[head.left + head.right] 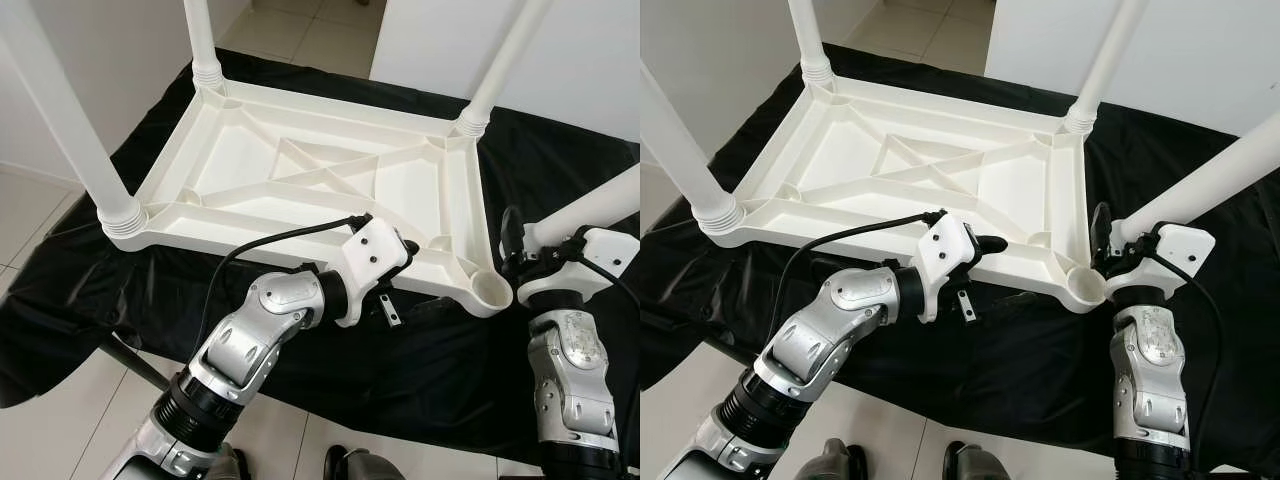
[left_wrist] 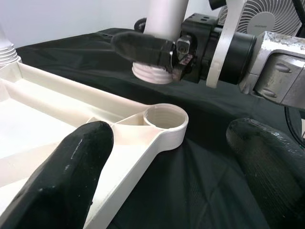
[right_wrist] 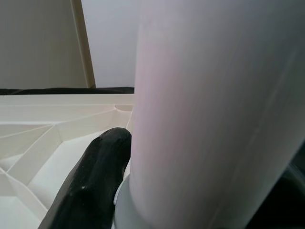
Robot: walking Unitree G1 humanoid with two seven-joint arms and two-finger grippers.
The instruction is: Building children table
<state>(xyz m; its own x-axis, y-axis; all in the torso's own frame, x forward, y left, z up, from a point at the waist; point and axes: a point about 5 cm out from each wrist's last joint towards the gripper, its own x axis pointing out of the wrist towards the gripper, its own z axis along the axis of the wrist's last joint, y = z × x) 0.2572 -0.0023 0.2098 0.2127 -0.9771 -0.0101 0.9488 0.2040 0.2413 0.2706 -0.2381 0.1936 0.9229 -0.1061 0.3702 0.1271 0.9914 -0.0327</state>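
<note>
Tabletop (image 1: pixel 330 170): upside down on black cloth (image 1: pixel 420 370), 3 legs fitted.
R gripper (image 1: pixel 515 262): clamps 4th leg (image 1: pixel 590 208), tilted, beside empty socket (image 1: pixel 492 290).
L gripper (image 2: pixel 167 157): wide, astride tabletop edge.

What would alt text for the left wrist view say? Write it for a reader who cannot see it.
The right pincer grips a white table leg, its threaded end above and just beyond the empty corner socket of the upturned white tabletop. The left pincer's black fingers frame the view, spread open, the left one over the tabletop, the right one over black cloth.
</note>
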